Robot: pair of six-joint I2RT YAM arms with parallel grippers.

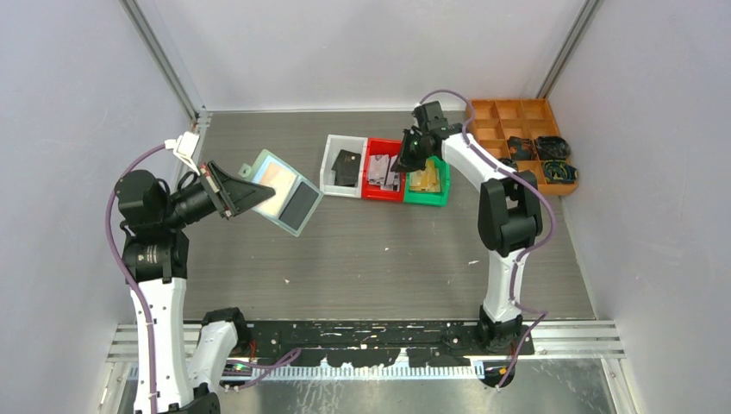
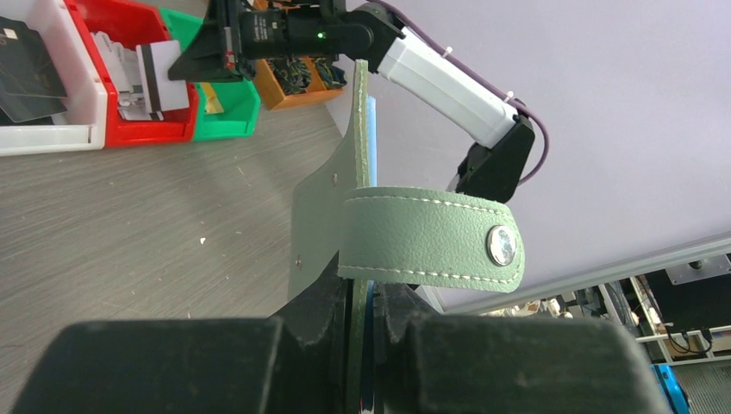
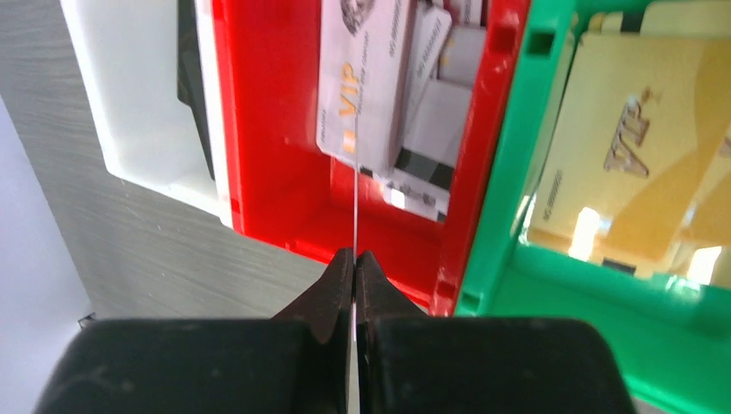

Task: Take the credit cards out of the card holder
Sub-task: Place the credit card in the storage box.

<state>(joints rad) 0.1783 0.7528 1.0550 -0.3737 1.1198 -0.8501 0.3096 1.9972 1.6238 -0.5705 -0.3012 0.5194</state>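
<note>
Nearest the overhead cam, the white left arm [image 1: 159, 302] holds the pale mint-green folding card holder [image 1: 291, 197] off the table, left of a row of plastic bins [image 1: 383, 197]. Left wrist cam: left gripper [image 2: 362, 319] jaws are clamped on the holder's edge with the snap strap [image 2: 427, 237] flopping over, so it looks soft and bendy, probably better held near the fold. Right wrist cam: right gripper [image 3: 354, 263] pinches a thin silver-grey plastic credit card [image 3: 354, 203] edge-on over the red plastic bin [image 3: 276, 129]; I'd guess light, stiff and slick, so grab an edge firmly.
</note>
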